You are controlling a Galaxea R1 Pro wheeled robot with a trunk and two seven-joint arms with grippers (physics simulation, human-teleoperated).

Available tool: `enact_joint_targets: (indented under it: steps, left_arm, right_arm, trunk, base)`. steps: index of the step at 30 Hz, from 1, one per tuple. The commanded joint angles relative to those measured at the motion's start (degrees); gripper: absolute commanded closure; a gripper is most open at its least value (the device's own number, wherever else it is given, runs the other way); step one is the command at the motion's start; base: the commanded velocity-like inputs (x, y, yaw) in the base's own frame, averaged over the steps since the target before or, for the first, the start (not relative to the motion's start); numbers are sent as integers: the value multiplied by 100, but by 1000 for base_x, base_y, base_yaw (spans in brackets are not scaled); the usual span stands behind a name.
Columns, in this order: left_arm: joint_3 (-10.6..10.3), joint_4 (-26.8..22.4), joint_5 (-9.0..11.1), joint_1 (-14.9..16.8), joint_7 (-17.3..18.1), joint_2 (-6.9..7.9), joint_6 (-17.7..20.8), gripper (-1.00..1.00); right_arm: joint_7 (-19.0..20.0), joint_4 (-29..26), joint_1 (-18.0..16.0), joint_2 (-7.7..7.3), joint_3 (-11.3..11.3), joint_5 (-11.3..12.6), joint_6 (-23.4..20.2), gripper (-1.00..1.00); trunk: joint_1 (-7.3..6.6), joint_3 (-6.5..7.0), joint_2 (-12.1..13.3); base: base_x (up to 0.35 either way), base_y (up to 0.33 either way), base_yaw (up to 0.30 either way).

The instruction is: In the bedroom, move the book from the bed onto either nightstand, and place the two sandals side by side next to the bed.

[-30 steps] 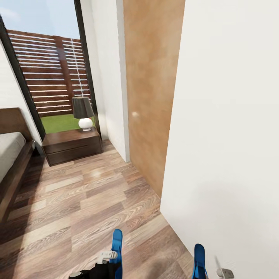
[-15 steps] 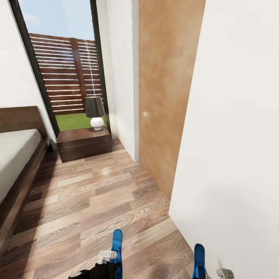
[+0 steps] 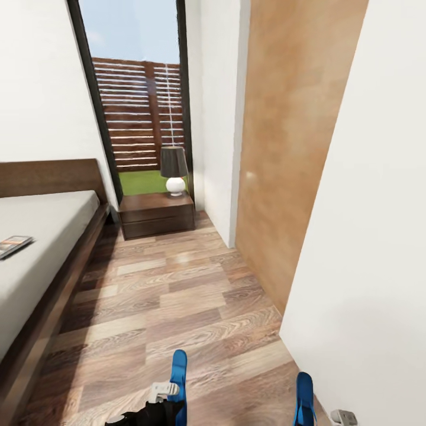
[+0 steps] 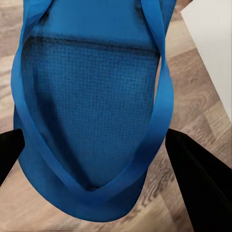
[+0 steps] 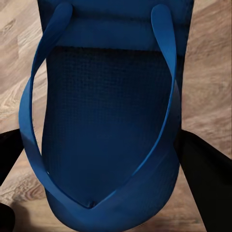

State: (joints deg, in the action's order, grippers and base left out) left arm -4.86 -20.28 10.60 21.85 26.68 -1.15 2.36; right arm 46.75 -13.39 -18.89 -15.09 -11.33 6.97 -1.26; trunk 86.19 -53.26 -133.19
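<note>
1. Progress: neither part of the task is done yet, as far as I can judge. The book (image 3: 13, 244) lies on the bed (image 3: 47, 236), near its right side – not on a nightstand.
2. Sandals: both are off the floor, one per hand. The left hand (image 3: 168, 393) is clenched on the left sandal (image 3: 178, 378); in the left wrist view that sandal (image 4: 92, 111) sits between the dark fingers (image 4: 200, 183), straps facing the cam.
3. The right hand (image 3: 331, 417) sits at the frame's bottom edge beside the right sandal (image 3: 304, 399); the right wrist view shows that sandal (image 5: 106, 125) gripped betw. the fingers (image 5: 205, 179) – so clenched too.
4. Left to do: set both sandals side by side on the floor (image 3: 177, 296) next to the bed, then move the book to the nightstand (image 3: 157, 214).
5. Count: 1 book, 2 sandals, 1 bed, 1 nightstand w/ 1 lamp (image 3: 174, 170) on it, well apart from the hands.
</note>
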Motion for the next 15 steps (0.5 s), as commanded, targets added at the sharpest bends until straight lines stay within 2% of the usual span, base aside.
enact_joint_targets:
  steps: [1,9,12,15]
  left_arm:
    - [-32,-2,56,4,-5,2,21,100]
    - [-32,-2,56,4,-3,2,19,100]
    - [-32,-2,56,4,2,5,22,100]
    - [-32,0,56,4,4,6,24,100]
  right_arm:
    - [20,3,-1,-3,8,50,-15,100]
    - [18,3,-1,-3,8,50,-15,100]
    - [23,3,-1,-3,8,50,-15,100]
    - [26,3,-1,-3,8,50,-15,100]
  trunk:
    - [-1,-5,-2]
    - [-1,-5,-2]
    - [-1,-5,-2]
    - [-1,-5,-2]
  base:
    - [0,0,292]
    - [28,0,290]
    - [208,0,277]
    - [292,0,136]
